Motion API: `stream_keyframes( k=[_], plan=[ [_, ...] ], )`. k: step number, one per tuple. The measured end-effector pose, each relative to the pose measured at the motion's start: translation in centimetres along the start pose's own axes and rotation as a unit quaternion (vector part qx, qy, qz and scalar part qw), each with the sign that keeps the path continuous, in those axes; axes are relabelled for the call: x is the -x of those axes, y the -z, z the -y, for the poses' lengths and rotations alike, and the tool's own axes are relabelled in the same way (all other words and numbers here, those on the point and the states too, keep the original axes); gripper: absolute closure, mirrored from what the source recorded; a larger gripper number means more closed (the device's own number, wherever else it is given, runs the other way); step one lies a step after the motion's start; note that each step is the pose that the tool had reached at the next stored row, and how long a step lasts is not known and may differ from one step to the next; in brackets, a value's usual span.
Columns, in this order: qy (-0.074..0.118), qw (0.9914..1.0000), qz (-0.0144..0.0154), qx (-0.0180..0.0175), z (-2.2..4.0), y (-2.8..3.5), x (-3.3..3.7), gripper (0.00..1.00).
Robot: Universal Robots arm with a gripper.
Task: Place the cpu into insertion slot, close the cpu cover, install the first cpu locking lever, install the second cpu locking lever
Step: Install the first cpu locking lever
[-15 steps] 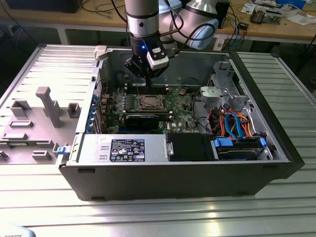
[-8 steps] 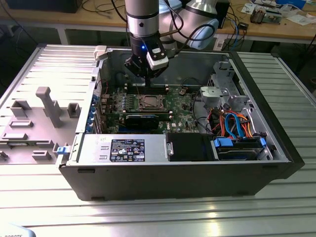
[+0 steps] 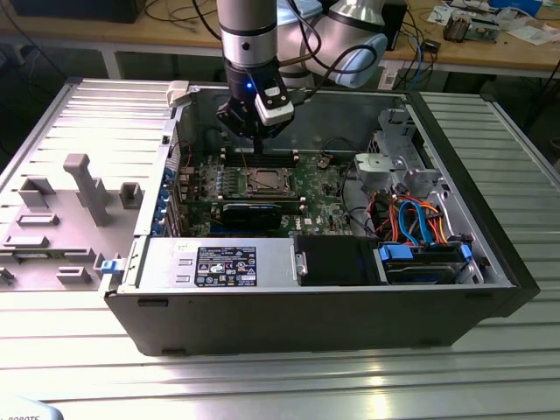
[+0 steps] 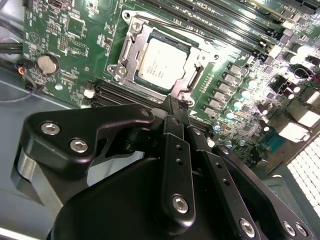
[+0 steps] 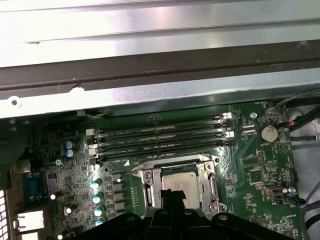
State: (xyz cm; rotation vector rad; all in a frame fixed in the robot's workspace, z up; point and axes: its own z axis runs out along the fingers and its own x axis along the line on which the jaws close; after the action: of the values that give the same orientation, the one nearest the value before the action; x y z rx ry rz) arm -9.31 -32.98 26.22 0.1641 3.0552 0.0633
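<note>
**Clerk:** Item 1, from the exterior view's left?

**Checker:** Grey fixture tray (image 3: 79, 188) with moulded blocks, on the ribbed metal worktop (image 3: 262, 385). Beside it is 1 open computer case (image 3: 306, 324), with a green board lying flat inside.

**Clerk:** Item 2, the tool?

**Checker:** Tool (image 4: 171, 104), black, hanging over the board just beside the socket. Fingertips drawn together, nothing visible between them.

**Clerk:** Item 3, the task's part?

**Checker:** 1 cpu (image 4: 162, 62), silver-grey top up, seated in the insertion slot (image 4: 121, 71). The cpu cover (image 4: 131, 47) lies flat around it, and the chip shows through its window. 1 wire lever (image 4: 170, 26) runs along 1 edge of the frame. Whether it is hooked down, cannot tell.

**Clerk:** Handling notes?

**Checker:** Judged, not seen:
- **Cpu:** light, stiff and thin, with a smooth lid and a delicate underside. Edges only, never pressed at a slant.
- **Cover:** thin rigid sheet on a hinge. Push on the frame, not through the window.
- **Lever:** springy wire that will resist and may slip off smooth pads. Best taken at its bent free end.

**Clerk:** Item 4, to the right?

**Checker:** Long memory slots (image 5: 160, 135) lie alongside the socket. At the exterior view's right are a metal drive cage (image 3: 394, 171) and blue and orange cables (image 3: 411, 219), well apart from the tool.
</note>
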Motion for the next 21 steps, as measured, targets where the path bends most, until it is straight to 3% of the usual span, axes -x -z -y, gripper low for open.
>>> stream_keyframes(
  k=[3, 4, 7, 9, 10, 14, 16, 18, 19, 21],
  plan=[
    [0.021, 0.99974, -0.0079, 0.001, 0.0, -0.02, 0.0, 0.89],
    [0.028, 0.99958, -0.0093, 0.0014, 0.0, -0.04, 0.0, 0.89],
    [0.059, 0.99822, -0.0112, 0.0035, 0.01, -0.19, -0.02, 0.89],
    [0.081, 0.99666, -0.0122, 0.0051, 0.02, -0.31, -0.04, 0.89],
    [0.083, 0.99644, -0.0125, 0.0052, 0.02, -0.34, -0.07, 0.89],
    [0.081, 0.99662, -0.0123, 0.0053, 0.06, -0.39, -0.47, 0.89],
    [0.068, 0.99764, -0.0117, 0.0042, 0.1, -0.38, -0.75, 0.89],
    [0.068, 0.99764, -0.0117, 0.0043, 0.24, -0.29, -2.12, 0.89],
    [0.054, 0.99844, -0.0137, 0.0039, 0.28, -0.27, -2.44, 0.89],
    [0.054, 0.99846, -0.0138, 0.0039, 0.31, -0.27, -2.75, 0.89]
  ],
)
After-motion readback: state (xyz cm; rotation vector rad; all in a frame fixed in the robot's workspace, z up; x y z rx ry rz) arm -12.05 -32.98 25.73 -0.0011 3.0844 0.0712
